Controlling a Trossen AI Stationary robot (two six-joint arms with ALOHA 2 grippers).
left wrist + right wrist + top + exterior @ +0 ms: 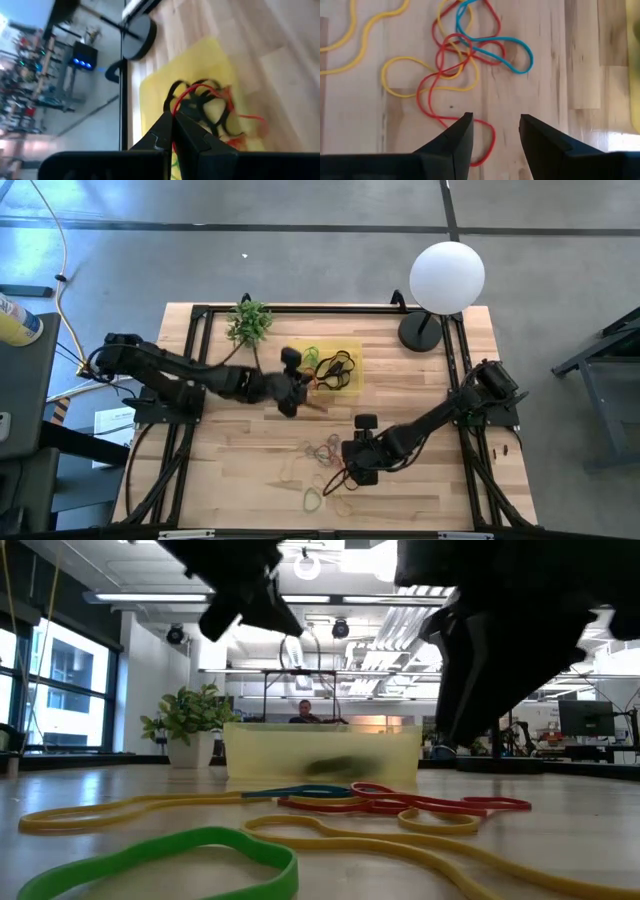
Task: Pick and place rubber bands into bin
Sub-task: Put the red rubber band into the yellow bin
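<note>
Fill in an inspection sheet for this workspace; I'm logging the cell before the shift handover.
Surface: wooden table, bare boards showing.
Job's things: rubber bands loose near the front; yellow bin already holds several.
Clutter: small plant; white globe lamp.
End effectors: left end effector shut on a red band over the bin; right end effector open above the loose bands.
Cables: yellow cable on the floor.
Surroundings: office space, a person far behind.

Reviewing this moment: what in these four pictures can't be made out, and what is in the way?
- Low view: the bin's contents show only as a dark smear through its translucent wall.
- Left wrist view: whether the shut left end effector pinches the red rubber band is hidden by its own fingers.
- High view: the rubber bands under the right end effector are hidden by the arm.
- Right wrist view: the bin is cut off at the edge.
</note>
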